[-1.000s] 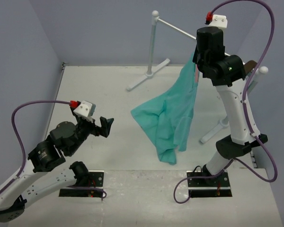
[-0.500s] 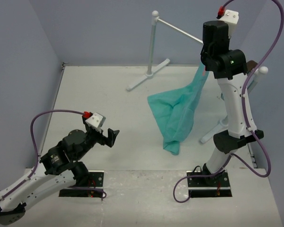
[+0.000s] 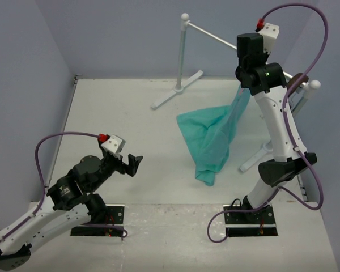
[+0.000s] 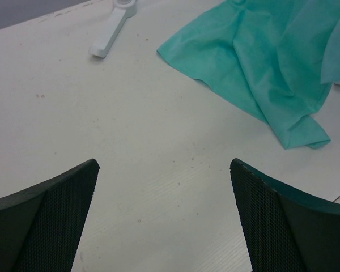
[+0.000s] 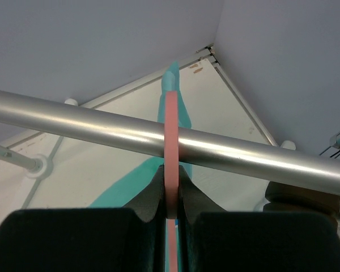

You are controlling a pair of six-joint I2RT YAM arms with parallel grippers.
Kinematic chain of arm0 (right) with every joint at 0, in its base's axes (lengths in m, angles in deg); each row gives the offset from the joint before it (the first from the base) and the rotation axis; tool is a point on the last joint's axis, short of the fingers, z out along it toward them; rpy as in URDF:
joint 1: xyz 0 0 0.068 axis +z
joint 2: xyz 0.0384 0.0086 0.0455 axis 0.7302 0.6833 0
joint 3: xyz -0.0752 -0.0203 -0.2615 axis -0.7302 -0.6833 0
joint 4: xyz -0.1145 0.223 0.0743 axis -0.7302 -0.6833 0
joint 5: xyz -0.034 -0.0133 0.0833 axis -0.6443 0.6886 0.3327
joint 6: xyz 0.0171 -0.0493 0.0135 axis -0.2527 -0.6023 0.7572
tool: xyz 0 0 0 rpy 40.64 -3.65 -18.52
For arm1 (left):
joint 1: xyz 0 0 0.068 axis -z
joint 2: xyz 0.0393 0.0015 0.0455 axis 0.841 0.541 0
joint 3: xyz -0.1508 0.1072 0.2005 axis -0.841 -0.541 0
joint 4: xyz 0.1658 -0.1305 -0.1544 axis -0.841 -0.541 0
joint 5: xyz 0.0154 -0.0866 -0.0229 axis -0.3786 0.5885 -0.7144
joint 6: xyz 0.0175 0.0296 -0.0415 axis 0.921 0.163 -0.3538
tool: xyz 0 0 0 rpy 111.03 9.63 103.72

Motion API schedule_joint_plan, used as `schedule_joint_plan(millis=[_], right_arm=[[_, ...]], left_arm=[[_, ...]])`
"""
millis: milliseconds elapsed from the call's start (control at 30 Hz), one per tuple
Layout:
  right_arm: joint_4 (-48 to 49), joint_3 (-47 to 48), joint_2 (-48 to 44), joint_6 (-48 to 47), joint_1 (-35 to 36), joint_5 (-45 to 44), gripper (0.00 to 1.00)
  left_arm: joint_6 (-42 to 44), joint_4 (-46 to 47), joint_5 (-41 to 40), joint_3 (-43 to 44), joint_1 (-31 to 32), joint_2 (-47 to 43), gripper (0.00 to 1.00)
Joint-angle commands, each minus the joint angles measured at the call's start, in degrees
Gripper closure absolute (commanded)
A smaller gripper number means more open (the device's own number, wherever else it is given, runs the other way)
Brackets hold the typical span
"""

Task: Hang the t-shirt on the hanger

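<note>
The teal t-shirt (image 3: 215, 133) hangs from high up at the right arm, and its lower part trails down to the table. My right gripper (image 3: 246, 72) is up at the white stand's metal rail (image 3: 215, 37). In the right wrist view the gripper (image 5: 171, 184) is shut on the thin pink hanger (image 5: 171, 133), seen edge-on. The hanger crosses in front of the rail (image 5: 90, 120), with teal cloth (image 5: 124, 192) below. My left gripper (image 3: 134, 164) is open and empty, well above the table to the left of the shirt. The left wrist view shows its gripper (image 4: 164, 170) and the shirt (image 4: 272, 62).
The white rail stand has a post (image 3: 182, 51) and feet (image 3: 175, 90) at the back, and a second post (image 3: 309, 90) at the right. Brown-banded headphones (image 3: 298, 81) hang by that post, and also show in the right wrist view (image 5: 300, 201). A stand foot (image 4: 110, 35) lies ahead of the left gripper.
My right arm has come down and swung right to the rail, carrying hanger and shirt; the shirt now hangs narrower and further right. My left arm has moved lower.
</note>
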Motion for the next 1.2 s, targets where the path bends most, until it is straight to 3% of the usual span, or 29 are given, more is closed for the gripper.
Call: schedule_joint_plan(millis=[0,67,100,133,233,367,433,667,933,1167], right_arm=[[2.1,-4.3,-3.0,2.3,0.3,2.0,1.00],[3.2,-6.7,-3.9,2.2,0.3,3.1,0.79],[3.7,-7.2,-4.4,2.2,0.3,3.8,0.61],[3.9,-7.4,-4.7,2.2,0.3,4.4,0.51],[4.4,-7.4,-6.4,2.2,0.3,6.7,0.40],[4.7,-10.1,-10.8,3.0,0.7,12.4,0.06],[7.9,-16.4,-16.5,2.9,1.4,17.0,0.01],[11.3,-34.3,-41.7,-2.9,2.5,32.9,0.01],[6.8,-56.4,-66.9,-4.6,2.5,27.7,0.01],[6.8,-67.6,-78.8,-4.9,2.5,24.4,0.01]], left_arm=[[-0.6,2.8,0.4,0.2,-0.7,0.1,0.00],[-0.7,2.8,0.0,0.2,-1.2,0.3,0.00],[-0.9,2.8,-0.3,0.3,-1.7,0.6,0.00],[-1.1,2.8,-0.6,0.3,-2.7,1.0,0.00],[-1.5,3.1,0.1,0.3,-7.1,2.0,0.00],[-3.3,3.1,-2.2,0.5,-16.2,2.7,0.00],[-4.1,3.1,-4.7,0.5,-19.9,3.0,0.00],[-7.1,0.5,-11.2,2.1,-25.6,5.2,0.00],[-7.4,-0.7,-16.7,2.0,-26.4,0.0,0.00],[-6.2,-0.2,-15.6,1.1,-26.5,-3.0,0.00]])
